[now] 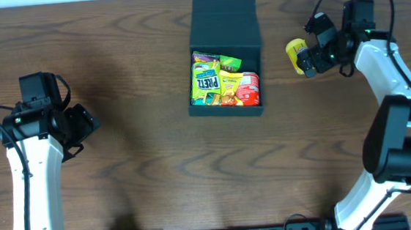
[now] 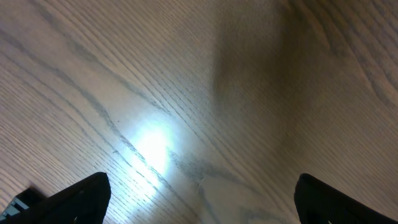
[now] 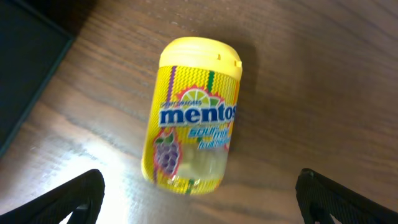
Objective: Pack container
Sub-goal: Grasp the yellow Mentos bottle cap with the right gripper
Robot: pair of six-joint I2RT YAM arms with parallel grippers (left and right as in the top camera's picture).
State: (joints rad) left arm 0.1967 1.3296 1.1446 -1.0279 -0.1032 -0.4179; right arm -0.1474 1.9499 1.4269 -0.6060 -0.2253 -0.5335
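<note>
1. Container (image 1: pixel 227 91) of dark, matte box shape sits on the table (image 1: pixel 136 76) close to the far edge, about midway between the left and right edges. Its flat lid (image 1: pixel 224 19) is swung open and lies back toward the far edge.
2. Inside the container lie a green packet (image 1: pixel 206 78), a yellow packet (image 1: pixel 229 84) beside it, and a red can (image 1: pixel 249 86) against the right wall.
3. To the right of the container, apart from it, a yellow canister (image 3: pixel 193 115) lies on its side on the bare wood.
4. Over that canister hangs the right gripper (image 3: pixel 199 196), its fingers spread wide to either side and touching nothing.
5. Near the left edge of the table, well apart from the container, the left gripper (image 2: pixel 202 193) is also spread wide, with only bare wood beneath it.
</note>
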